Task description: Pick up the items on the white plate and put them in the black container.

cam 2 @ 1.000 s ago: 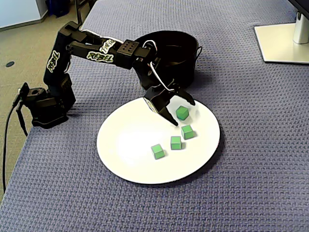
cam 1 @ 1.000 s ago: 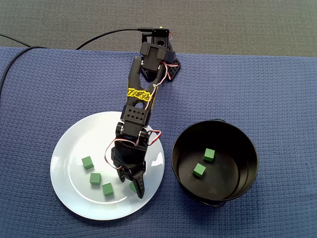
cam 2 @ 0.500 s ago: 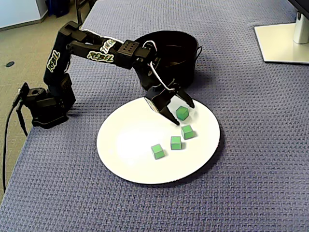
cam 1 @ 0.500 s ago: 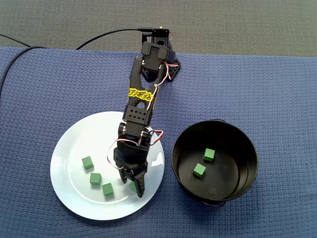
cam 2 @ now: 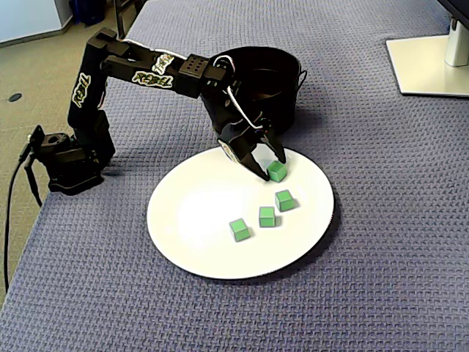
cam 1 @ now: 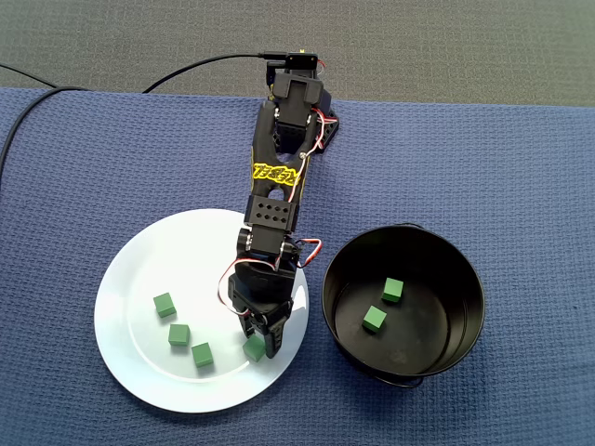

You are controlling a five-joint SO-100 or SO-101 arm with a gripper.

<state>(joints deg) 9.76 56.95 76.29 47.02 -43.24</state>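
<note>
Four green cubes lie on the white plate (cam 1: 130, 279) (cam 2: 190, 220). My gripper (cam 1: 259, 348) (cam 2: 270, 168) is low over the plate's side nearest the black container (cam 1: 446, 321) (cam 2: 284, 103), its jaws drawn in against one green cube (cam 1: 252, 349) (cam 2: 278, 173) that still rests on the plate. The other three cubes (cam 1: 165, 304) (cam 1: 178, 334) (cam 1: 202, 354) sit in a loose row away from it; in the other fixed view they appear at cube (cam 2: 284, 199), cube (cam 2: 267, 216) and cube (cam 2: 239, 229). Inside the container lie two more green cubes (cam 1: 392, 290) (cam 1: 374, 319).
Everything stands on a blue woven mat (cam 1: 502, 158). The arm's base (cam 2: 66, 161) sits at the mat's edge with a black cable (cam 1: 186, 70) trailing off. A white monitor foot (cam 2: 432, 62) occupies a far corner in one fixed view.
The gripper shifted toward the container side of the plate and its jaws closed from half open onto the nearest green cube. The other cubes have not moved.
</note>
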